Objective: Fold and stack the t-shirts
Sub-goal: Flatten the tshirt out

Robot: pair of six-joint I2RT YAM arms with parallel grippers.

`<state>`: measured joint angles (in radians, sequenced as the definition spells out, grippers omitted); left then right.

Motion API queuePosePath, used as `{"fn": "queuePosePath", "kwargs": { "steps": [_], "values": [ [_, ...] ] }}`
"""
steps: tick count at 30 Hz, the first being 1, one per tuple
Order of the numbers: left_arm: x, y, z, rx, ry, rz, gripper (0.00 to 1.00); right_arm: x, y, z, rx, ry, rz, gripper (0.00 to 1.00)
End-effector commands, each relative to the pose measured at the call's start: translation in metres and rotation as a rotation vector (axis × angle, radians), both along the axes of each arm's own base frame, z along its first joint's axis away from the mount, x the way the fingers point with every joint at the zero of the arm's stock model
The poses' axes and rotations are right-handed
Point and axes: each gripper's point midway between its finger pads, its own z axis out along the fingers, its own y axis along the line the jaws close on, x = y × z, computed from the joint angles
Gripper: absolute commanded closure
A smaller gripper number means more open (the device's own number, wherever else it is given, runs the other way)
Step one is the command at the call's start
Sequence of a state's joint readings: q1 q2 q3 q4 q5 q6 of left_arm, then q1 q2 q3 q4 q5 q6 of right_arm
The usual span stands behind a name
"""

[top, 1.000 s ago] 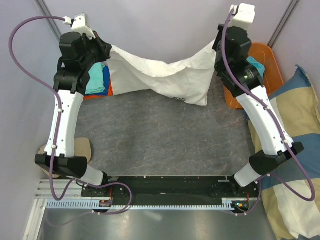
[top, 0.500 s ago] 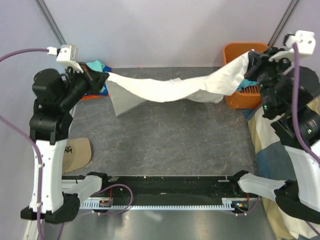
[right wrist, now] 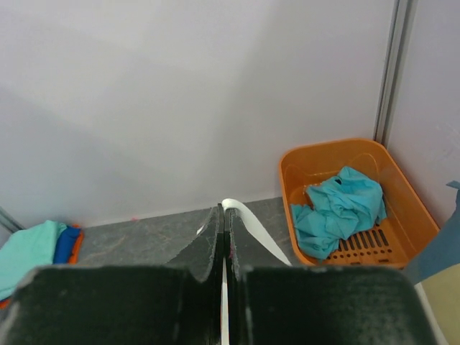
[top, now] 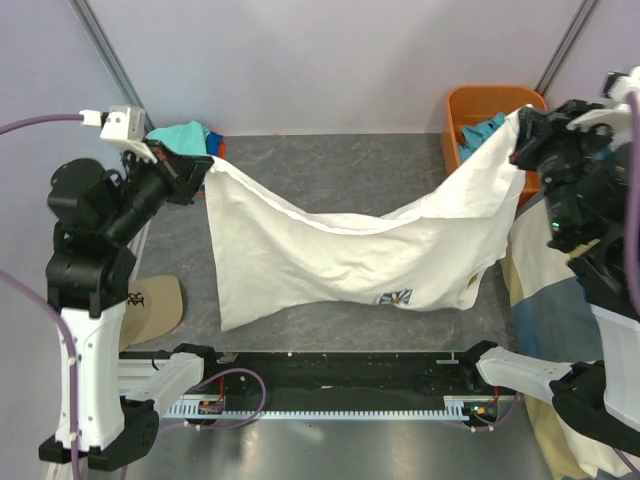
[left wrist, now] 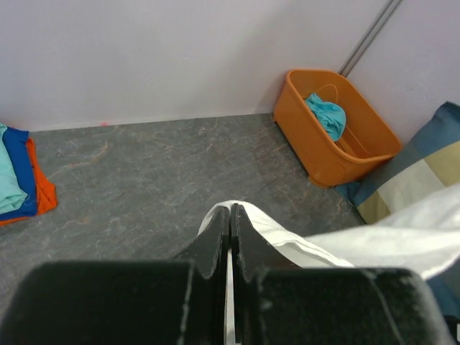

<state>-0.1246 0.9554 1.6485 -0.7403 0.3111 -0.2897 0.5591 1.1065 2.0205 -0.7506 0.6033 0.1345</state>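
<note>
Above the worktop (top: 330, 165), I hold the white t-shirt (top: 330, 250) spread between both arms.
My left gripper (top: 198, 165) is pressed together on one top corner and my right gripper (top: 522, 135) pinches the other. The cloth sags in the middle, its flower print (top: 397, 296) hanging low. A teal t-shirt (top: 482, 130) lies crumpled in the orange basket (right wrist: 330, 146). Folded teal, blue and orange tees (left wrist: 18, 180) sit far left.

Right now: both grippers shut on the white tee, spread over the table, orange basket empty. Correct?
No, the basket is not empty: it holds a crumpled teal tee, clear in the right wrist view. The rest stands: left gripper and right gripper are shut on the white tee, spread over the table.
</note>
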Motion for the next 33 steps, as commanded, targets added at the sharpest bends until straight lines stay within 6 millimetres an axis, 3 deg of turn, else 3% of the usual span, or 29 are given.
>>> {"fn": "queuePosePath", "kwargs": {
  "steps": [1, 2, 4, 5, 7, 8, 9, 11, 12, 20, 24, 27, 29, 30, 31, 33],
  "values": [
    [0.091, 0.003, -0.031, 0.03, 0.038, 0.075, 0.98, 0.069, 0.027, -0.046, -0.071, 0.088, -0.084, 1.0],
    [0.11, 0.003, -0.037, 0.033, 0.041, 0.087, 0.98, 0.096, 0.041, -0.063, -0.098, 0.124, -0.09, 1.0],
    [0.147, 0.002, -0.061, 0.058, 0.103, 0.105, 0.98, 0.125, 0.046, -0.08, -0.116, 0.158, -0.1, 1.0],
    [0.159, 0.003, -0.061, 0.057, 0.089, 0.112, 0.98, 0.146, 0.054, -0.089, -0.117, 0.16, -0.1, 1.0],
    [0.178, 0.003, -0.062, 0.06, 0.087, 0.118, 0.98, 0.166, 0.052, -0.093, -0.114, 0.153, -0.111, 1.0],
    [0.193, 0.004, -0.074, 0.062, 0.116, 0.119, 0.98, 0.183, 0.056, -0.102, -0.123, 0.169, -0.115, 1.0],
    [0.199, 0.005, -0.064, 0.057, 0.099, 0.122, 0.98, 0.186, 0.051, -0.088, -0.109, 0.144, -0.126, 1.0],
    [0.21, 0.004, -0.066, 0.051, 0.106, 0.111, 0.98, 0.195, 0.056, -0.087, -0.124, 0.143, -0.123, 1.0],
    [0.211, 0.003, -0.057, 0.046, 0.09, 0.109, 0.98, 0.195, 0.055, -0.074, -0.113, 0.117, -0.122, 1.0],
    [0.21, 0.009, -0.022, 0.034, 0.028, 0.115, 0.98, 0.197, 0.053, -0.042, -0.147, 0.058, -0.123, 1.0],
    [0.2, 0.012, -0.001, 0.027, -0.011, 0.123, 0.98, 0.187, 0.049, -0.017, -0.124, 0.004, -0.125, 1.0],
    [0.189, 0.011, 0.001, 0.022, -0.007, 0.119, 0.98, 0.181, 0.048, -0.016, -0.123, 0.004, -0.111, 1.0],
    [0.172, 0.009, 0.004, 0.016, -0.009, 0.094, 0.98, 0.168, 0.046, -0.017, -0.116, 0.013, -0.093, 1.0],
    [0.165, 0.008, -0.002, 0.014, 0.006, 0.091, 0.98, 0.167, 0.047, -0.028, -0.118, 0.038, -0.086, 1.0],
    [0.147, 0.01, 0.009, 0.011, -0.025, 0.092, 0.98, 0.146, 0.038, -0.015, -0.099, 0.006, -0.084, 1.0],
    [0.124, 0.011, 0.016, 0.014, -0.037, 0.088, 0.98, 0.129, 0.03, -0.014, -0.093, 0.001, -0.085, 1.0]
  ]
}}
